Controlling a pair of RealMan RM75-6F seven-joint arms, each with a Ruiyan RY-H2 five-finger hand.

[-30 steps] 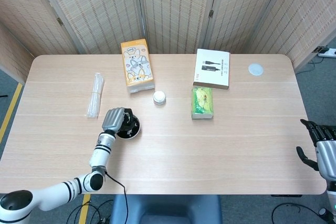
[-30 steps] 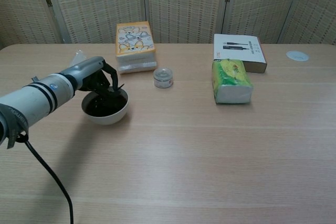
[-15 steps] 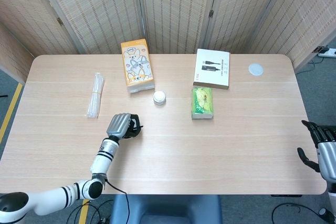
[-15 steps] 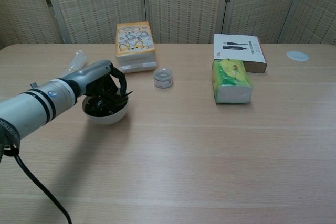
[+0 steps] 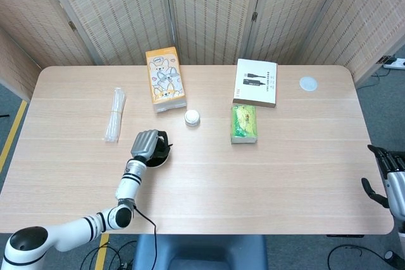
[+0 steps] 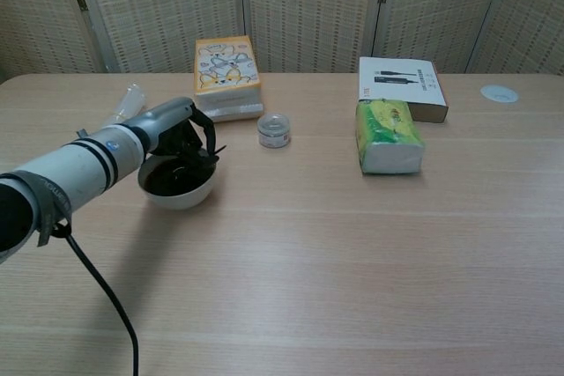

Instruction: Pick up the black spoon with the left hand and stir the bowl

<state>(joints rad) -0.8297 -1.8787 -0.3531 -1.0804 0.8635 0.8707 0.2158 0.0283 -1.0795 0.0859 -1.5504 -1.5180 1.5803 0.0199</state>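
Stirring looks under way: the left robot hand point(image 6: 188, 140) grips the black spoon point(image 6: 208, 156) over the white bowl point(image 6: 178, 184) near the desk point(image 6: 352, 253) front-left. Next, circle inside without tipping it. The right robot hand point(image 5: 389, 178) hangs open.

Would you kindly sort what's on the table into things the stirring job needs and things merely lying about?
Part of the job:
- left hand, over the bowl
- black spoon, held in that hand
- bowl, dark inside

Lying about:
- orange tissue pack
- small jar
- green pack
- white box
- clear plastic sleeve
- white disc
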